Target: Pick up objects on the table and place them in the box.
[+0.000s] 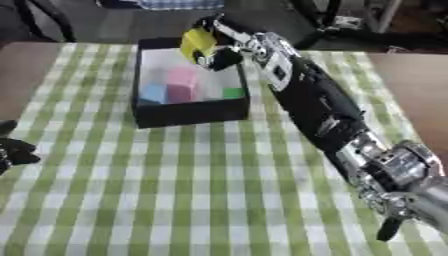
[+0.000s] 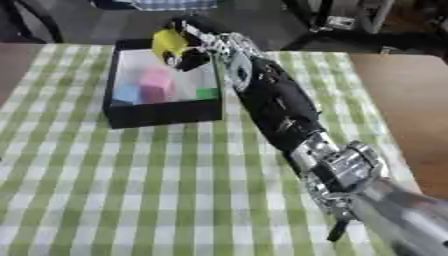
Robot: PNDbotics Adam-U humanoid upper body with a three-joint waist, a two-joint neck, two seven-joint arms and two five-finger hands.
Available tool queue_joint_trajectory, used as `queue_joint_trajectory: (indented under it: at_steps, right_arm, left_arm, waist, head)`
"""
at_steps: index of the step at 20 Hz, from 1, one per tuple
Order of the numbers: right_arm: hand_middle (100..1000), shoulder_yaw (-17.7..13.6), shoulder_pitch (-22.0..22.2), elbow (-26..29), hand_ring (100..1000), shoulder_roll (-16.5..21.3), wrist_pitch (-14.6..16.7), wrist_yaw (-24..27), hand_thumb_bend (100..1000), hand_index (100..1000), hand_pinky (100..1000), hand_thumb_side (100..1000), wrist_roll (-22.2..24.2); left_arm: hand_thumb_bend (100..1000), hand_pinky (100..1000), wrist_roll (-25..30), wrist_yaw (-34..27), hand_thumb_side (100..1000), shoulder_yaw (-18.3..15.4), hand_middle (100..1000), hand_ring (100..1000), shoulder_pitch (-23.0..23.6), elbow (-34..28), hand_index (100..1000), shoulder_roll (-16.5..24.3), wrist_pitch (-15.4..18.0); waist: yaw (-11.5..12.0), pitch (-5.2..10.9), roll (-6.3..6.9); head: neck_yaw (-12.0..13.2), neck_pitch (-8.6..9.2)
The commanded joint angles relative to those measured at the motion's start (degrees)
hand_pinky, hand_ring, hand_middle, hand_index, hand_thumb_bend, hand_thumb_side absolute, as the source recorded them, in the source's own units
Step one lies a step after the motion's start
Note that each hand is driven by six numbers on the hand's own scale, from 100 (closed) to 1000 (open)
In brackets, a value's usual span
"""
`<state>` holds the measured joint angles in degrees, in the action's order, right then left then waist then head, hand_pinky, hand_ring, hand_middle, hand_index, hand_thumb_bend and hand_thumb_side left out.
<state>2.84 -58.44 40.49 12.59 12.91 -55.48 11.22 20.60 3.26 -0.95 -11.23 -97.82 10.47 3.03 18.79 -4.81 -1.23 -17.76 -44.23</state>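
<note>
My right arm stretches from the lower right up to the black box (image 1: 191,114) with a white floor. My right hand (image 1: 222,50) hangs over the box's far right part, fingers curled round a yellow object (image 1: 198,42). In the box lie a pink block (image 1: 182,76), a blue block (image 1: 153,92) and a small green block (image 1: 233,92). My left hand (image 1: 12,152) shows dark at the left edge of the left eye view, held above the table; I cannot make out its fingers.
A green and white checked cloth (image 1: 175,190) covers the table. Bare brown tabletop (image 1: 411,85) shows at the right. Chair legs and dark furniture stand beyond the far edge.
</note>
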Motion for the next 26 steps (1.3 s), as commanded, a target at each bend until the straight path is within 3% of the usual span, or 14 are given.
queue_joint_trajectory:
  at_steps: [1, 4, 8, 14, 18, 22, 26]
  right_arm:
    - [890, -0.5, -1.5, -0.7, 805, 0.2, 0.6, -4.1, 217, 982, 931, 599, -0.5]
    - [956, -0.6, -1.4, -0.2, 840, 0.1, 1.0, -5.3, 245, 999, 938, 638, -0.3]
    - [965, -0.4, -1.1, 1.0, 843, 0.5, 1.7, -5.4, 230, 996, 938, 634, 0.3]
    - [907, 1.1, 0.8, 8.6, 798, 3.6, 4.7, 1.0, 177, 976, 929, 534, -1.6]
    - [829, 2.5, 5.1, 19.9, 729, 9.2, 5.9, 12.2, 100, 947, 907, 389, -4.5]
    - [786, 1.8, 14.3, 33.3, 685, 15.1, 4.0, 28.0, 100, 936, 890, 368, -6.3]
    - [718, -2.0, 24.3, 43.8, 621, 18.5, 0.7, 41.1, 100, 907, 864, 363, -8.4]
  left_arm:
    - [180, 720, 0.2, -0.2, 1000, 0.1, 584, 582, -0.8, -0.8, 909, 0.4, 0.1]
    - [181, 720, 0.1, -0.2, 1000, 0.0, 583, 582, -0.8, -0.8, 909, 0.5, 0.1]
    - [181, 720, 0.1, -0.1, 1000, 0.0, 582, 581, -0.6, -0.8, 908, 0.6, 0.1]
    - [183, 721, -0.4, 0.0, 1000, -0.6, 580, 580, 0.0, -0.8, 908, 1.1, 0.0]
    - [185, 720, -0.9, 0.2, 1000, -1.1, 580, 580, 0.5, -0.8, 907, 1.7, -0.1]
    - [186, 718, -1.6, 0.1, 1000, -1.5, 577, 577, 0.5, -1.0, 906, 2.2, -0.1]
    - [188, 716, -2.1, 0.1, 1000, -1.6, 576, 577, 0.2, -1.2, 904, 2.5, -0.3]
  waist:
    - [0.0, 0.03, 0.85]
    - [-0.2, 0.04, 0.86]
    - [-0.7, 0.02, 0.74]
    - [-2.5, 0.42, 0.10]
    - [-4.5, 1.01, -0.74]
    - [-6.7, 1.22, -1.63]
    - [-8.4, 1.05, -2.31]
  head:
    - [-0.1, 0.11]
    - [0.1, 0.11]
    - [0.4, 0.11]
    - [2.2, 0.11]
    - [4.2, 0.11]
    - [6.0, 0.11]
    - [7.4, 0.11]
